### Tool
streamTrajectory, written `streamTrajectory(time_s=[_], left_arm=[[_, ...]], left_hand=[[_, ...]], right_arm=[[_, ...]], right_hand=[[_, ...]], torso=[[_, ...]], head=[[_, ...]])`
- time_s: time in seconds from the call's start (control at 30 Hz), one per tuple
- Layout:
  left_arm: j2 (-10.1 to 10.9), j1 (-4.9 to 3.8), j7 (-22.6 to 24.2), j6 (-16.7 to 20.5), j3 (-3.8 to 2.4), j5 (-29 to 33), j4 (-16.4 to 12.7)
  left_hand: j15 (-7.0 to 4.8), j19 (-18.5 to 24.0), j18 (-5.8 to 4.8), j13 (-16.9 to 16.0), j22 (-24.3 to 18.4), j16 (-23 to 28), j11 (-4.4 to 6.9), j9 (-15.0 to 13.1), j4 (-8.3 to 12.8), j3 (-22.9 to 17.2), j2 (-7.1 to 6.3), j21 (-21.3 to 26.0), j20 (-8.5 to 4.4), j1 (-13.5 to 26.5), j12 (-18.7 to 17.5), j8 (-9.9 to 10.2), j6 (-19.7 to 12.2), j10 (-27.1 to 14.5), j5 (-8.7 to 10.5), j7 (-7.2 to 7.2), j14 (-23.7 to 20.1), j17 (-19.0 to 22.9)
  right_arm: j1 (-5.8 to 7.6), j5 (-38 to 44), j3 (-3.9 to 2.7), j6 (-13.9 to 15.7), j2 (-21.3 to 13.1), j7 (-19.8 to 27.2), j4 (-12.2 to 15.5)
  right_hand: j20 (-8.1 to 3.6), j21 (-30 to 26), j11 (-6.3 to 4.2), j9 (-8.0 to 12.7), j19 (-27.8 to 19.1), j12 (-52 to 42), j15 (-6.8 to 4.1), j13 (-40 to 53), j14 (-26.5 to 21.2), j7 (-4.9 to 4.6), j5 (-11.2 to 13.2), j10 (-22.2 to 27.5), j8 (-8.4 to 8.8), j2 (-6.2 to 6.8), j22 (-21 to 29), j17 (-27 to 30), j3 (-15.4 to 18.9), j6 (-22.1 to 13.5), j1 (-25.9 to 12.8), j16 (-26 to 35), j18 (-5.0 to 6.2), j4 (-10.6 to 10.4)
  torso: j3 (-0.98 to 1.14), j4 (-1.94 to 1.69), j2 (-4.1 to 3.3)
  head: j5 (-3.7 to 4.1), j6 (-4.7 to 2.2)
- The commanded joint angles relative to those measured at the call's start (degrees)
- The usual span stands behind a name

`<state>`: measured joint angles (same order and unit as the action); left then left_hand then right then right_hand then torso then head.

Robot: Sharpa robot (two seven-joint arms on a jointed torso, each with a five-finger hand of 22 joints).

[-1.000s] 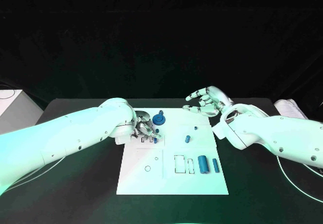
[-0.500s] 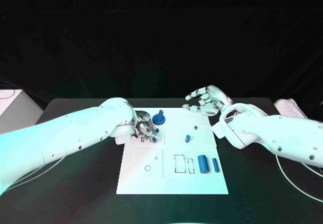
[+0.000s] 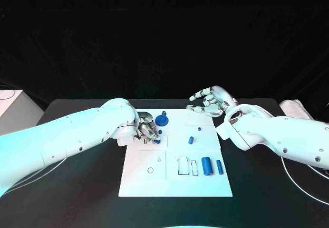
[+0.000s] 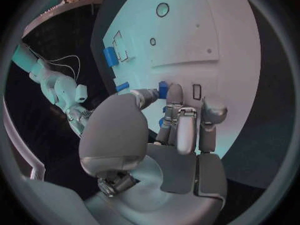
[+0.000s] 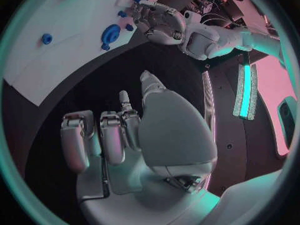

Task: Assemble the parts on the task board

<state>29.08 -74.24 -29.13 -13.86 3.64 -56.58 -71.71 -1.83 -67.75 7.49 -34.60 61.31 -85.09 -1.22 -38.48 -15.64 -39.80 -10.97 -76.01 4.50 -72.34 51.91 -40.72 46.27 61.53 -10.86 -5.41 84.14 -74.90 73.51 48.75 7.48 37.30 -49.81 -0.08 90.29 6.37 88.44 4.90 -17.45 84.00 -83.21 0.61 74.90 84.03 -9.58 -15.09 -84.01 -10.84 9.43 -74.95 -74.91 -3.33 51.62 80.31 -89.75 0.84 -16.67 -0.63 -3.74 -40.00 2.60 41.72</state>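
Note:
The white task board (image 3: 144,183) lies in the middle of the black table. My left hand (image 3: 145,130) is low over the board's far left part. Its thumb and a finger pinch a small blue part (image 4: 162,88) that touches the board (image 4: 206,40); the part (image 3: 157,141) also shows at the fingertips from the head. A round blue part (image 3: 161,120) stands just beyond that hand. My right hand (image 3: 211,102) hangs over the board's far right corner, fingers apart and holding nothing. It is (image 5: 125,135) well clear of the board (image 5: 44,70).
A blue peg (image 3: 191,140) and a blue dot (image 3: 199,129) sit mid-board. A thick blue cylinder (image 3: 206,166), a thin one (image 3: 219,166) and a rectangular slot (image 3: 182,166) lie nearer me. A white box (image 3: 10,111) stands at the table's left.
The left hand's fingers have shifted slightly around the small blue part. The right hand has barely moved.

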Motion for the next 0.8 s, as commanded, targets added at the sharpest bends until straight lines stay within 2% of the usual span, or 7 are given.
streamTrajectory(time_s=[0.03,0.2,0.23,0.3,0.47,0.7,0.8], left_arm=[[0.25,-0.02,0.36,2.00,-0.04,2.13,-0.31],[0.93,-0.02,0.63,4.46,-0.15,4.13,-1.00],[1.11,-0.02,0.73,5.02,-0.22,4.55,-1.20],[1.39,-0.02,0.87,5.83,-0.31,5.04,-1.50],[2.18,-0.02,1.33,8.09,-0.46,5.56,-2.44],[2.91,0.02,1.26,10.38,-0.22,2.29,-3.71],[3.11,0.13,0.94,11.08,-0.13,0.46,-4.07]], left_hand=[[-0.29,-0.32,-1.02,0.09,0.45,-0.50,0.17,-5.65,9.58,-9.45,-0.09,-0.56,-0.12,1.29,-0.03,-0.37,0.10,0.78,-1.70,0.10,1.17,-4.76],[-0.70,-1.67,-1.33,-1.46,2.07,-1.35,0.59,-6.67,11.60,-10.59,-1.04,-1.68,-0.49,3.36,1.43,-0.62,1.33,2.67,-7.04,0.48,2.18,-6.54],[-0.92,-2.30,-1.48,-2.28,2.81,-1.74,0.83,-7.02,12.30,-10.80,-1.59,-2.17,-0.69,4.09,2.10,-0.67,1.98,3.60,-9.56,0.72,2.65,-7.42],[-1.04,-2.63,-1.56,-2.63,3.19,-1.91,0.95,-7.18,12.64,-10.86,-1.80,-2.41,-0.80,4.43,2.38,-0.64,2.28,4.05,-10.48,0.83,2.86,-7.82],[-1.74,-4.64,-2.05,-5.20,5.50,-3.06,1.68,-7.97,14.21,-10.80,-3.12,-3.80,-1.49,5.87,4.30,-0.45,4.25,6.95,-16.76,1.55,4.13,-10.55],[-2.34,-6.30,-2.45,-6.89,7.38,-4.03,2.27,-8.63,15.04,-10.90,-3.79,-4.84,-2.08,6.80,5.62,-0.35,5.81,9.04,-21.22,2.18,5.09,-12.92],[-2.49,-6.83,-2.59,-7.07,8.00,-4.21,2.45,-8.78,15.25,-11.00,-3.92,-5.16,-2.23,6.96,5.79,-0.35,6.10,9.44,-21.94,2.31,5.26,-13.36]], right_arm=[[-0.01,0.61,-0.01,-0.10,0.04,0.21,-0.02],[-0.02,0.62,-0.01,-0.28,0.01,0.23,-0.03],[-0.02,0.63,-0.01,-0.32,0.01,0.23,-0.04],[-0.02,0.64,-0.01,-0.36,-0.01,0.23,-0.06],[-0.03,0.66,-0.01,-0.43,-0.04,0.21,-0.15],[-0.07,0.66,0.00,-0.56,-0.03,0.16,-0.28],[-0.10,0.66,0.00,-0.62,-0.01,0.15,-0.30]], right_hand=[[-0.15,0.04,-0.40,-0.08,5.26,-0.14,-0.32,9.62,5.74,0.34,-0.29,-0.20,-0.21,-0.34,-14.03,-14.21,-0.15,0.06,-0.15,0.10,-0.43,0.39],[-0.15,-0.01,-0.41,-0.09,5.24,-0.08,-0.32,9.56,5.73,0.35,-0.35,-0.15,-0.22,-0.35,-13.99,-14.19,-0.17,0.05,-0.12,0.11,-0.41,0.39],[-0.15,-0.01,-0.41,-0.09,5.24,-0.08,-0.32,9.56,5.73,0.35,-0.35,-0.15,-0.22,-0.35,-13.99,-14.19,-0.17,0.05,-0.12,0.11,-0.41,0.39],[-0.16,-0.01,-0.41,-0.09,5.23,-0.06,-0.33,9.55,5.73,0.35,-0.41,-0.13,-0.23,-0.35,-13.99,-14.17,-0.18,0.03,-0.11,0.11,-0.41,0.39],[-0.16,-0.01,-0.41,-0.09,5.23,-0.06,-0.33,9.55,5.73,0.35,-0.41,-0.13,-0.23,-0.35,-13.99,-14.17,-0.18,0.03,-0.11,0.11,-0.41,0.39],[-0.17,-0.10,-0.41,-0.08,5.19,0.02,-0.33,9.48,5.71,0.34,-0.55,-0.06,-0.24,-0.36,-13.93,-14.12,-0.20,-0.03,-0.11,0.14,-0.39,0.36],[-0.17,-0.10,-0.41,-0.08,5.19,0.02,-0.33,9.48,5.71,0.34,-0.55,-0.06,-0.24,-0.36,-13.93,-14.12,-0.20,-0.03,-0.11,0.14,-0.39,0.36]], torso=[[0.00,-0.06,0.01],[0.00,-0.04,0.00],[0.00,-0.04,0.00],[0.02,-0.04,0.01],[0.04,-0.10,0.03],[0.05,-0.19,0.01],[0.05,-0.18,0.05]], head=[[0.06,0.09],[0.04,0.15],[0.05,0.19],[0.05,0.26],[0.03,0.42],[-0.11,0.74],[-0.18,0.89]])
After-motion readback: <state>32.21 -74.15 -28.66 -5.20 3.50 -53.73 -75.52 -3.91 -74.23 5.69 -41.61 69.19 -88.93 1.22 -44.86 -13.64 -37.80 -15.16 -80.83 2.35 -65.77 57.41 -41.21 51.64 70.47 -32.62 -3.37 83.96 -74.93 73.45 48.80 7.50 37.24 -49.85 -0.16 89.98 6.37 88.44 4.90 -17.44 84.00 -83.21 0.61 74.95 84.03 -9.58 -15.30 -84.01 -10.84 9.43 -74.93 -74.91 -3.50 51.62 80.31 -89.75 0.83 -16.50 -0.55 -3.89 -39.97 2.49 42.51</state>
